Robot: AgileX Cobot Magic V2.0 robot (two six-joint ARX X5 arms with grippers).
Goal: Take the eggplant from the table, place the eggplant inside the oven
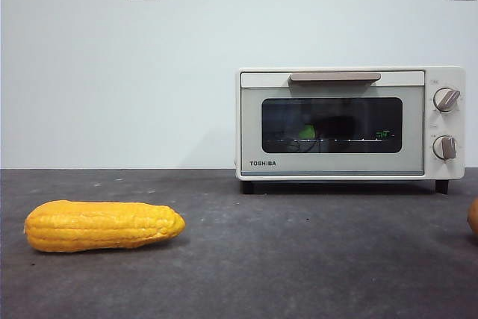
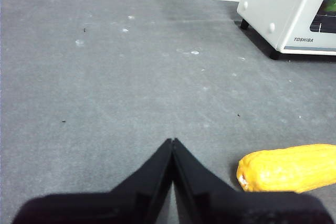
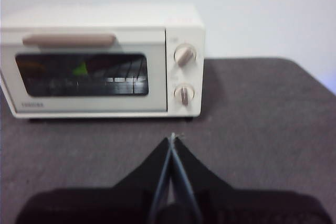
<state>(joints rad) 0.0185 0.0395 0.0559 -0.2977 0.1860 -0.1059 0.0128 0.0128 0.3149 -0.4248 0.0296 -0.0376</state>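
Note:
The cream-white oven (image 1: 349, 122) stands at the back right of the table (image 1: 299, 252) with its door closed. Through the dark glass I see the eggplant (image 1: 307, 133) lying on the wire rack, its green cap bright and its dark body hard to make out. The cap also shows in the right wrist view as the eggplant (image 3: 80, 70) behind the glass. My right gripper (image 3: 172, 139) is shut and empty, facing the oven (image 3: 102, 61) from the front. My left gripper (image 2: 172, 142) is shut and empty over bare table, well away from the oven (image 2: 291, 11). Neither arm appears in the front view.
A yellow-orange corn cob (image 1: 103, 225) lies at the front left of the table, close beside the left gripper as the corn (image 2: 289, 168). An orange object (image 1: 473, 218) peeks in at the right edge. A white wall stands behind the oven.

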